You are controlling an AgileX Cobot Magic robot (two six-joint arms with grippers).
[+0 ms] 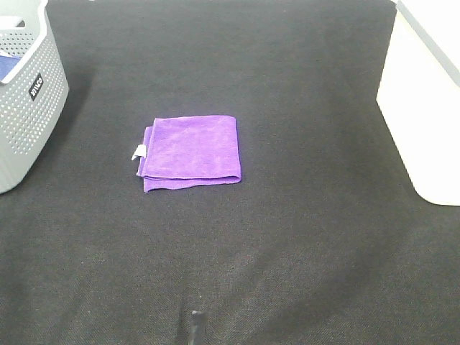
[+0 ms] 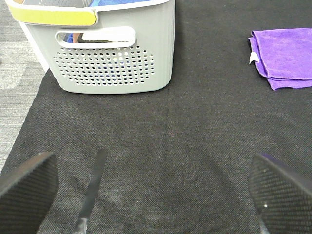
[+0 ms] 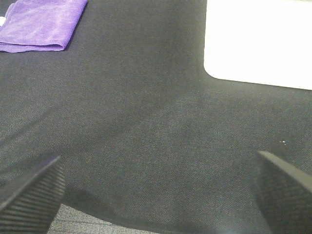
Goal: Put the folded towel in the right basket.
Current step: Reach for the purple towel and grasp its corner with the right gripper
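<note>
You have the whole job ahead of you. The folded purple towel [image 1: 190, 152] lies flat on the dark counter [image 1: 302, 251], well apart from the white basket [image 1: 424, 108], out toward the grey perforated basket [image 1: 29, 93]. Nothing holds it or touches it.

Your left hand [image 2: 153, 190] is spread wide and empty over bare counter, beyond the towel as seen from the white basket. Your right hand [image 3: 161, 190] is just as wide open and empty, and nearer the white basket.

That basket is cut off by the frame edge and its opening doesn't show, so it is probably the target, but you can't confirm that here. Reaching, gripping, lifting, carrying and releasing are all yet to be done.
</note>
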